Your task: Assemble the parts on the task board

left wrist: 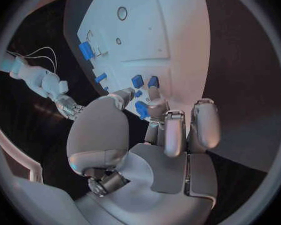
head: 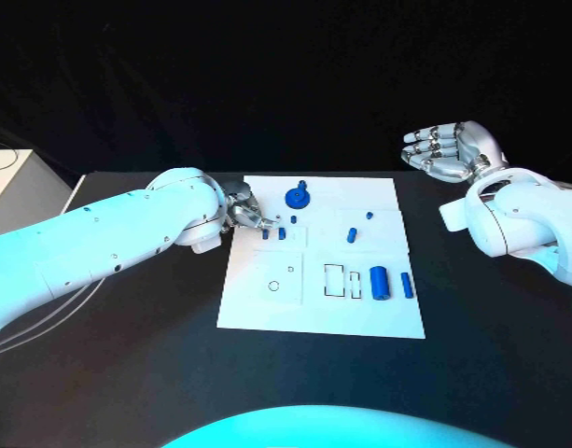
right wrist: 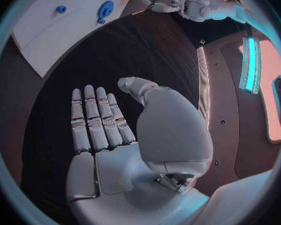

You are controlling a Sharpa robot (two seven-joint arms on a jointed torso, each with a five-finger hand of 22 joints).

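A small blue part (left wrist: 142,110) is under the left hand (head: 248,217) at the task board's (head: 266,313) left edge. Off its right edge, over bare table (head: 501,355), the right hand (head: 450,151) is held open, empty.

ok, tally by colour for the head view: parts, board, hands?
Blue parts: 8
White task board: 1
Silver hands: 2, left hand and right hand
Total: 11
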